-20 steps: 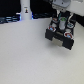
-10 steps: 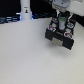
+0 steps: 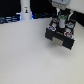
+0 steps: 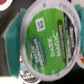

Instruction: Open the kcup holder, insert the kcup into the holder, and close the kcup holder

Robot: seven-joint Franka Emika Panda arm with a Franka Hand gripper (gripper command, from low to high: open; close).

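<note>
Green-topped kcup (image 4: 44, 37) fills the wrist view; end effector (image 3: 60, 17) still hovers over the kcup holder (image 3: 61, 34), grip state indiscernible.

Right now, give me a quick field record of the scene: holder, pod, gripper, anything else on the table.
kcup holder: black boxy unit on the white table, toward the exterior view's right; drawer state unclear at this resolution
kcup: green-topped pod fills the wrist view, lid reads "Dark Magic"; in the exterior view a green spot sits at the top of the holder
gripper: directly above the holder; fingers too blurred to tell open or shut
other: tall white stand at the back, toward the exterior view's left
</note>
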